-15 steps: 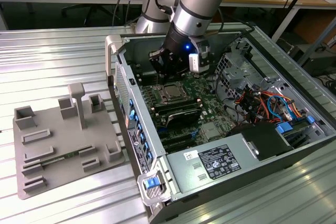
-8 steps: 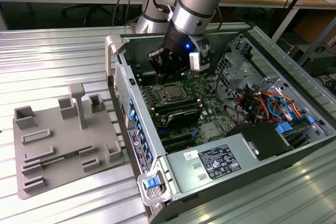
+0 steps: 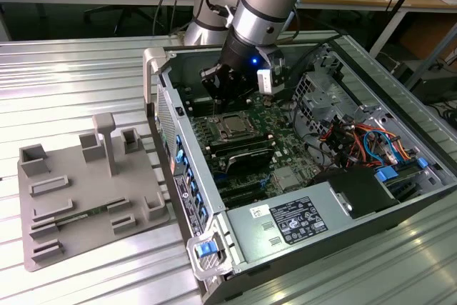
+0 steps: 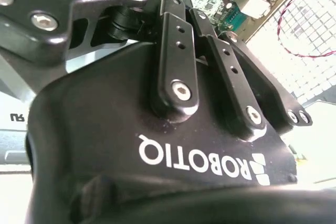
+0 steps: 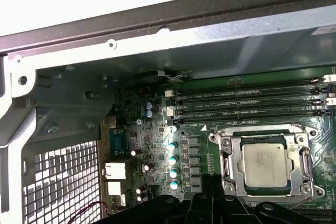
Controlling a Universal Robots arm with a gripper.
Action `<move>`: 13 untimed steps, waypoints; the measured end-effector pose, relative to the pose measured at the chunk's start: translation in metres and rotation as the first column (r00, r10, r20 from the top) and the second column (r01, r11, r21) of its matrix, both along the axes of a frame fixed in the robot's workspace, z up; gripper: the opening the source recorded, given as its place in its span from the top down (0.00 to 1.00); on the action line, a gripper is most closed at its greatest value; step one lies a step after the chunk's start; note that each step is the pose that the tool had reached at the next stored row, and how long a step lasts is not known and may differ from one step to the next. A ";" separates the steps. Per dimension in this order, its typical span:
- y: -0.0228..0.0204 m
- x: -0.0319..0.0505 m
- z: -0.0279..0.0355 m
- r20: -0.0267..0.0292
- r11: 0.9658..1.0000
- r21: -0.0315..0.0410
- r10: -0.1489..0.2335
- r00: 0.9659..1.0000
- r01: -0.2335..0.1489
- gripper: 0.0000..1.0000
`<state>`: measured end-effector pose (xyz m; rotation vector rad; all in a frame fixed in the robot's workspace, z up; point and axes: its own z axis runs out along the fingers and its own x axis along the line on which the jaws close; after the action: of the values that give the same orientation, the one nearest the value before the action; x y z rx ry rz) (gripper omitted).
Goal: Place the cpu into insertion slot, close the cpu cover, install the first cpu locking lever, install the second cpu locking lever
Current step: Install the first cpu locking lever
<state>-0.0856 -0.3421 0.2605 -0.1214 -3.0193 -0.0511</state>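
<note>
CPU seated in socket, cover down, gripper hovering just above.

Landmark = insertion slot [image 5: 265, 166] on the green mobo [image 5: 157, 145] inside the open PC case [image 3: 400, 176]. The cpu [image 5: 265, 165] lies flat in it, silver face up; the cpu cover [image 5: 227, 156] frames it, window around the chip. Memory slots [image 5: 247, 100] run just beside the socket on its case-wall side. Gripper [image 3: 220, 98] hangs over the socket's edge, apart from the chip, holding nothing I can see; its black fingers [image 4: 176, 51] look pressed close together in the second wrist view. Grey parts tray [image 3: 78, 198] sits outside the case, well apart from the socket.
</note>
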 end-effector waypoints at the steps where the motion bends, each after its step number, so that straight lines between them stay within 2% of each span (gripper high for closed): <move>1: 0.0000 0.0000 0.0000 0.000 1.000 0.000 0.000 1.000 0.000 0.89; 4: 0.0001 0.0000 -0.0001 0.000 1.000 0.000 0.000 1.000 0.000 0.89; 5: 0.0001 -0.0001 -0.0001 0.009 1.000 0.000 0.000 1.000 0.000 0.89; 6: 0.0001 -0.0001 -0.0002 0.038 1.000 0.000 0.000 0.999 0.000 0.89; 8: 0.0001 -0.0002 -0.0003 0.066 1.000 0.000 0.000 0.998 0.000 0.89; 9: 0.0001 -0.0002 -0.0004 0.087 1.000 0.000 0.000 0.996 0.000 0.89; 10: 0.0001 -0.0002 -0.0005 0.094 1.000 0.000 0.000 0.996 0.000 0.89; 13: 0.0000 -0.0002 -0.0004 0.095 1.000 0.000 0.000 0.996 0.000 0.89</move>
<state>-0.0858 -0.3421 0.2601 -0.1220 -3.1140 -0.0587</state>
